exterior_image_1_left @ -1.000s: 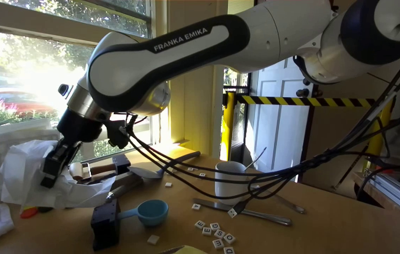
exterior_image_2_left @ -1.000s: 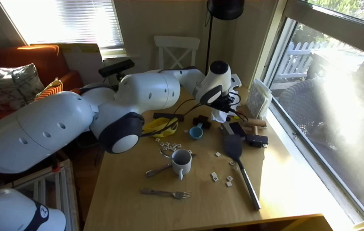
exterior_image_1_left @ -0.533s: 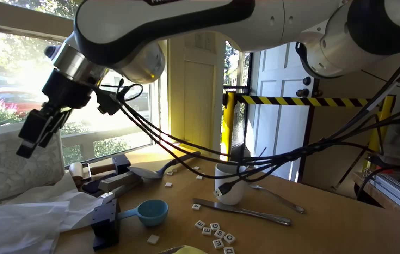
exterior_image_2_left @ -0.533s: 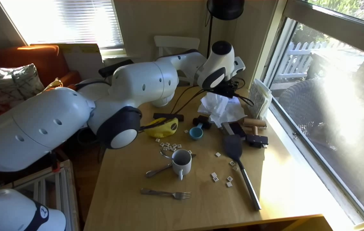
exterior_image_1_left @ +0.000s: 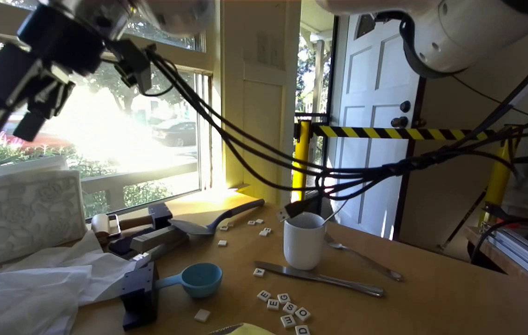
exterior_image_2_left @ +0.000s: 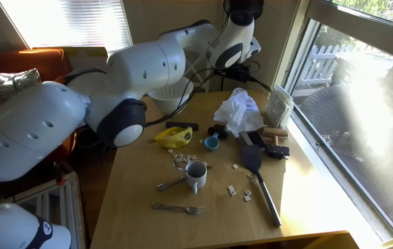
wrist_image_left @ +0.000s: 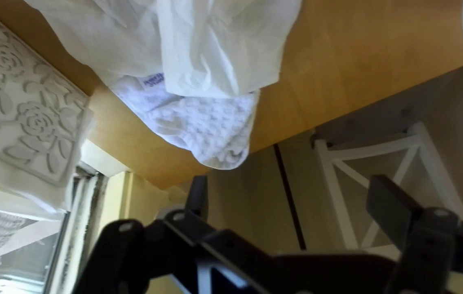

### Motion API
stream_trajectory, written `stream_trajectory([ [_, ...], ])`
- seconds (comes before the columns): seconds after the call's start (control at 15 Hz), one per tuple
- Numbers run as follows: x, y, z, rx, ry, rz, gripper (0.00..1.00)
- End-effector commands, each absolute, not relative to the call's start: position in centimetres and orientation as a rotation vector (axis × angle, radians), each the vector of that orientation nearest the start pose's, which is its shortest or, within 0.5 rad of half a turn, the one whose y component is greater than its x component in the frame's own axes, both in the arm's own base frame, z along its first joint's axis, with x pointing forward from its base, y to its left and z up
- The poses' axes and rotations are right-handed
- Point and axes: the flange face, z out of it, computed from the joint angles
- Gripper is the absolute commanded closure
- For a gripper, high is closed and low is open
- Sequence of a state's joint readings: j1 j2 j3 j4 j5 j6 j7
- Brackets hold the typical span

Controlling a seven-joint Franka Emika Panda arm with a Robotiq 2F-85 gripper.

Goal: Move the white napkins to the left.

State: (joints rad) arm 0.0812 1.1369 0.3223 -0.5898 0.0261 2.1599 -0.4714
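Note:
Thin, crumpled white napkins (exterior_image_2_left: 235, 116) lie spread on the table's far end; in an exterior view the white napkins (exterior_image_1_left: 36, 291) fill the lower left corner. In the wrist view the white napkins (wrist_image_left: 223, 45) rest over a textured white cloth (wrist_image_left: 211, 126) with a small label. High above the table, in front of the window, my gripper (exterior_image_1_left: 8, 128) is open and holds nothing. Its fingers stand wide apart in the wrist view, with the gripper (wrist_image_left: 292, 200) clear of the napkins. In an exterior view the wrist hides the fingertips.
An upright white slab with floral relief (exterior_image_2_left: 278, 106) leans by the window. Close to the napkins are a blue measuring cup (exterior_image_2_left: 212, 142), a wooden roller (exterior_image_2_left: 274, 132) and a dark spatula (exterior_image_2_left: 251, 157). A white basket (exterior_image_2_left: 172, 95), yellow pouch (exterior_image_2_left: 173, 137) and mug (exterior_image_2_left: 196, 174) stand elsewhere.
One second ago the gripper was shut on the napkins just above the table. It has opened, the napkins have dropped onto the tabletop, and the arm has risen well above them.

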Motion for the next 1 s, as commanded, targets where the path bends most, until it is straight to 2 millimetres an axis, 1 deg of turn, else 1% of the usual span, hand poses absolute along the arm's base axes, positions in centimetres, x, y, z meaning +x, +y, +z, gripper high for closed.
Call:
stream_trajectory([
  [0.0,79.2,20.1,41.8,-2.570,-0.928,-0.542,0.00],
  [0.13,77.9,21.0,43.4,-2.583,-0.867,-0.451,0.00],
  [0.27,76.6,21.8,44.4,-2.599,-0.793,-0.375,0.00],
  [0.33,76.0,22.1,44.6,-2.620,-0.732,-0.330,0.00],
  [0.47,75.1,22.6,44.6,-2.612,-0.628,-0.296,0.00],
  [0.53,74.7,22.6,44.4,-2.619,-0.540,-0.267,0.00],
  [0.6,76.2,22.9,44.3,-2.615,-0.661,-0.335,0.00],
  [0.93,76.0,22.9,44.2,-2.622,-0.654,-0.323,0.00],
])
